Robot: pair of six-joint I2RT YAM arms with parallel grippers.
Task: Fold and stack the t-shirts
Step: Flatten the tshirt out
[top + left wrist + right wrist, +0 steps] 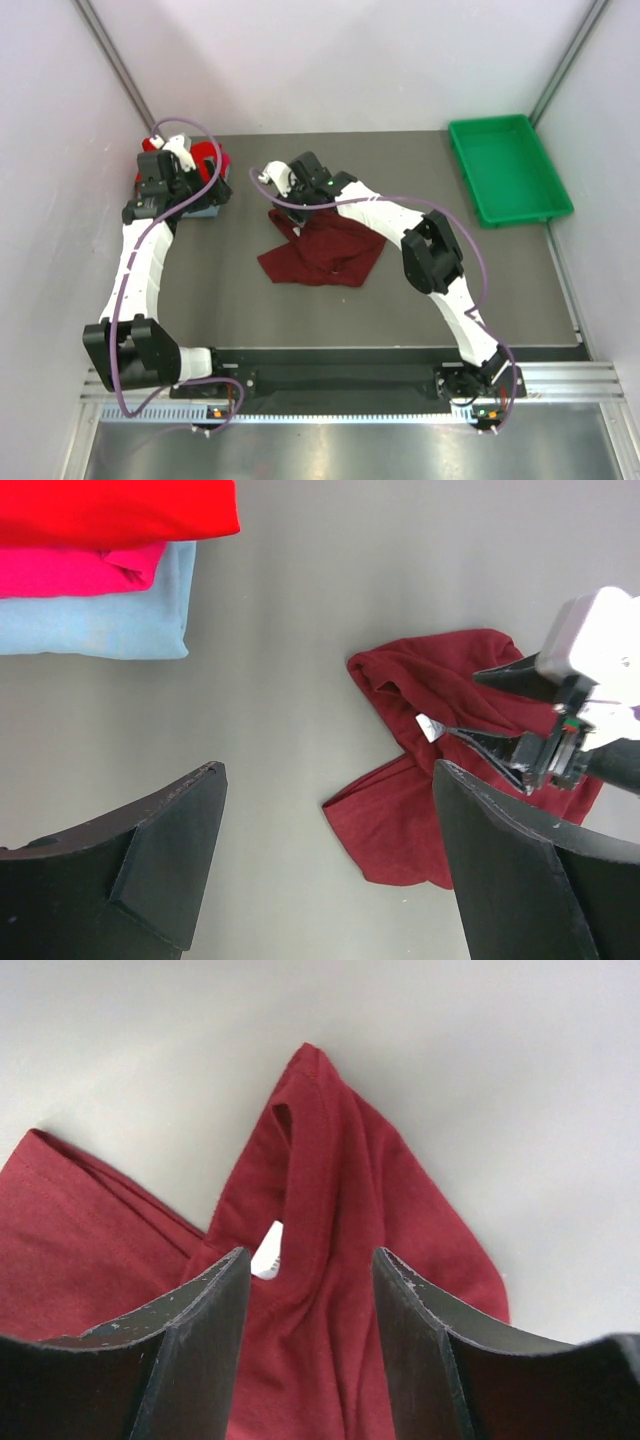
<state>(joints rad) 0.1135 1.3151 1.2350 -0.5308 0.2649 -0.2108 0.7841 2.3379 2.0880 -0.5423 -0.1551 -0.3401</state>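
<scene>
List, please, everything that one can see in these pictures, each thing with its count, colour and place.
maroon t-shirt: one, dark maroon, crumpled in the middle of the table
label: one, white, on the maroon t-shirt
red t-shirt, pink t-shirt, grey-blue t-shirt: one each, folded, stacked at the table's far left
tray: one, green, far right corner
table: one, dark grey, in front of the arms
left arm, right arm: two, white and black, near edge
left gripper: one, black, open, beside the stack
right gripper: one, black, jaws apart over the maroon t-shirt
</scene>
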